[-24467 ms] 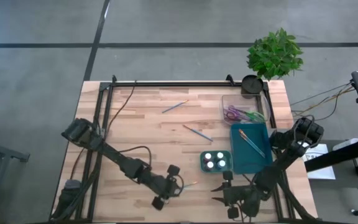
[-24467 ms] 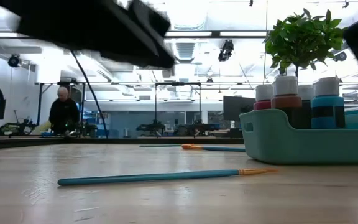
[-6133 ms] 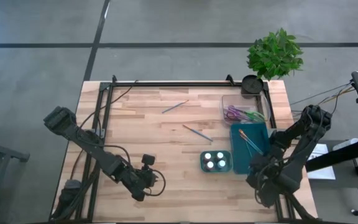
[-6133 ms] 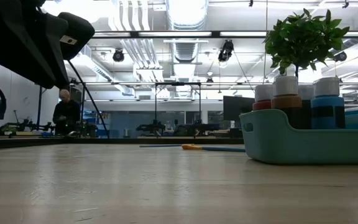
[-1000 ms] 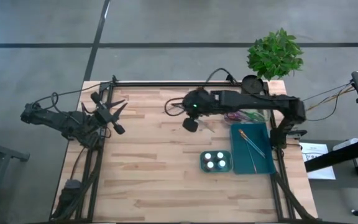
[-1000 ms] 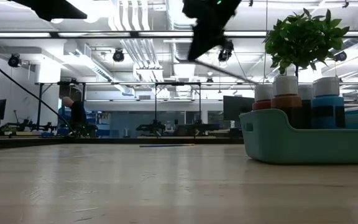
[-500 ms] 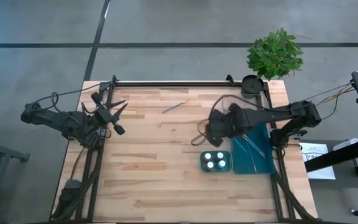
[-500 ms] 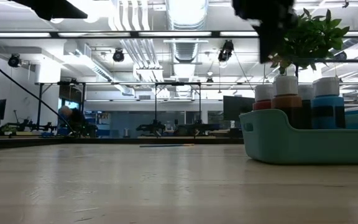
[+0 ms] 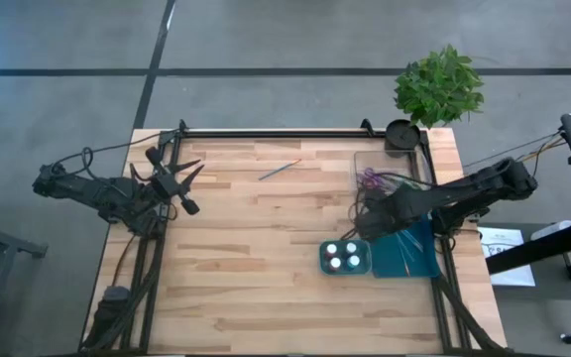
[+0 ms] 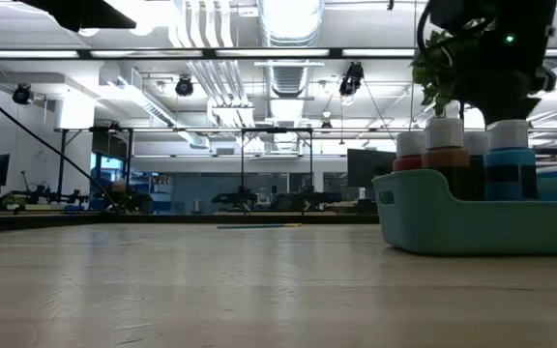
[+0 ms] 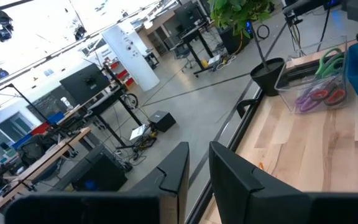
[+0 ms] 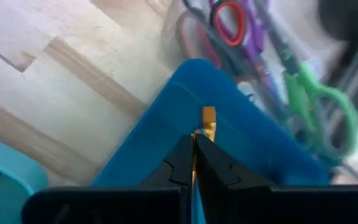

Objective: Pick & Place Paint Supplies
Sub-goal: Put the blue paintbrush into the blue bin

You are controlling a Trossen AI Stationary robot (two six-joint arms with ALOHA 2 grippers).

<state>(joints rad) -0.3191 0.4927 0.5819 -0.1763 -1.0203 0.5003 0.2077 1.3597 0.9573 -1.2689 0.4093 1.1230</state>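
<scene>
Overhead: wood table w/ two dark arms. Right gripper sits over the far-left corner of the blue tray, just behind the teal palette w/ its paint tubes. Its wrist cam shows the fingers pinched tight on a thin brush, orange ferrule poking out past the tips, blue tray directly under it. Clear bin of scissors lies just beyond the tray. One brush is on the table toward the far edge, well apart from the tray; at least one more looks to be lying in the tray already, hard to tell. Left gripper waits off the table's left-rear corner, fingers nearly together w/ a slim gap, holding nothing. Step in hand, by my read: drop the held brush into the tray. To do it well: bring the brush fully inside the tray walls, lower it so it lies along the tray's long side, then let go near the floor so it won't bounce out or catch the rim. Keep clear of the palette beside it and the scissors bin. Then the far brush is left to fetch.
</scene>
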